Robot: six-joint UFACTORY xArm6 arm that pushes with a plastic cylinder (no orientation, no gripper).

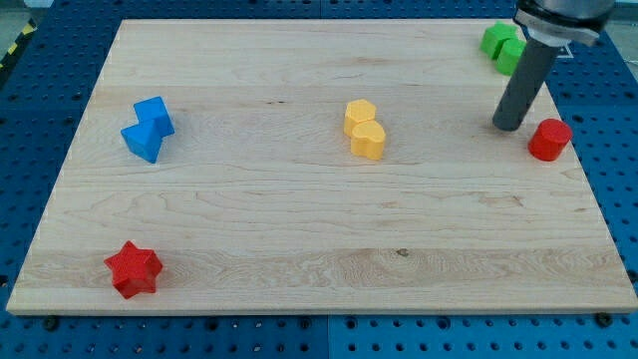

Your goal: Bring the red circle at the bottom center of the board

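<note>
The red circle [549, 139] lies near the board's right edge, in the upper half of the view. My tip [507, 127] rests on the board just to the left of the red circle, a small gap apart from it. The rod rises up and to the right out of the view's top. A red star [134, 269] sits at the bottom left of the board.
Two green blocks [503, 46] sit at the top right corner, partly behind the rod. Two yellow blocks [365, 129] touch each other near the centre top. Two blue blocks [148, 129] touch at the left. The wooden board [319, 249] lies on a blue pegboard.
</note>
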